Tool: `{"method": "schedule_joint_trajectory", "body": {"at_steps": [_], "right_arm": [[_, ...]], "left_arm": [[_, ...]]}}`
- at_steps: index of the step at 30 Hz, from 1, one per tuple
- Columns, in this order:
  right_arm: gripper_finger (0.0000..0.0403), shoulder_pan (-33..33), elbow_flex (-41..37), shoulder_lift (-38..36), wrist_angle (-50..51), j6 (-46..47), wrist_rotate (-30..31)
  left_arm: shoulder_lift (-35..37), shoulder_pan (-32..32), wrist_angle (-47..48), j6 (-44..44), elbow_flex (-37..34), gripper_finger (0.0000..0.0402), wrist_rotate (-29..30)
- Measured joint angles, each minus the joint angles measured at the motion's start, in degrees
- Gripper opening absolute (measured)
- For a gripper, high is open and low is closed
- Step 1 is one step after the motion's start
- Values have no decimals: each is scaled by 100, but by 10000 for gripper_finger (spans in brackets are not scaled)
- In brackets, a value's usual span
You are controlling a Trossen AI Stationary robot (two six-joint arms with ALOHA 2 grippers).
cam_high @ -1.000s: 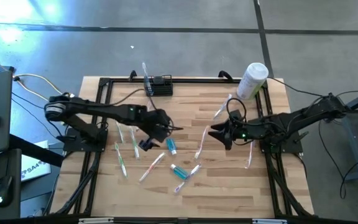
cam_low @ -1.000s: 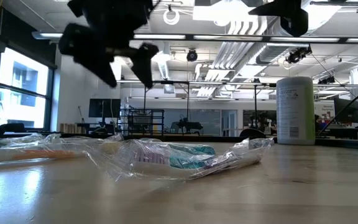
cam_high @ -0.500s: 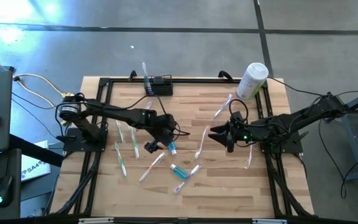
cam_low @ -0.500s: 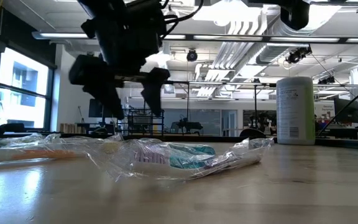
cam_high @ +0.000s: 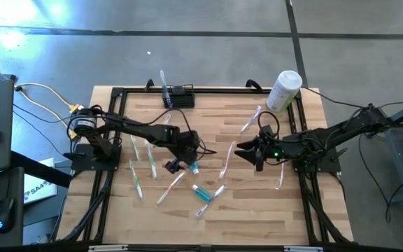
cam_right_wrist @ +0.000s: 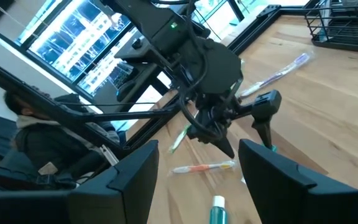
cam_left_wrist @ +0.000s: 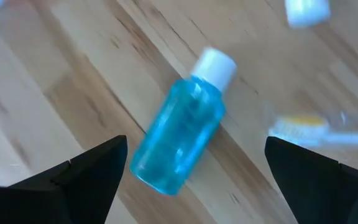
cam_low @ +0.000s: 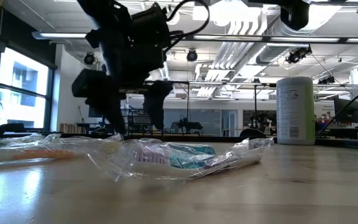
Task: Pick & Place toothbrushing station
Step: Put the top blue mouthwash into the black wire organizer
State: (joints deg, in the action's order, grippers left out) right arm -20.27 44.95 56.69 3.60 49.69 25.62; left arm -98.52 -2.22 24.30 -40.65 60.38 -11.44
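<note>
The table (cam_high: pixel 257 210) is littered with wrapped toothbrushes, and the black rack (cam_high: pixel 178 96) (the station itself) sits untouched at the far edge. The right gripper (cam_high: pixel 243 149) waits mid-table, jaws apart, empty. The left gripper (cam_high: pixel 180 166) has swung inward and dropped over the last second, jaws wide, straddling a little blue bottle (cam_left_wrist: pixel 179 143), so a grab looks close

The toothbrushing station (cam_high: pixel 178 96), a small black rack-like holder, was set upright at the table's far edge, with one toothbrush (cam_high: pixel 164 83) seen in it.
</note>
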Motion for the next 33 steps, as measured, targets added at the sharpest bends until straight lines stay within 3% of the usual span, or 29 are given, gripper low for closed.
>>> {"method": "schedule_joint_trajectory", "body": {"at_steps": [13,17,21,30,33], "right_arm": [[215,2,0,0,21,2,-1],[215,2,0,1,22,2,-1],[215,0,0,0,23,0,-4],[215,1,0,0,26,1,-4],[215,2,0,0,25,0,-4]], "left_arm": [[-498,-2,-189,-313,15,375,-17],[-612,-2,-167,-267,34,356,9],[-618,4,-136,-236,22,302,28],[-631,11,-189,-263,13,130,87],[-632,6,-272,-259,23,91,224]]}}
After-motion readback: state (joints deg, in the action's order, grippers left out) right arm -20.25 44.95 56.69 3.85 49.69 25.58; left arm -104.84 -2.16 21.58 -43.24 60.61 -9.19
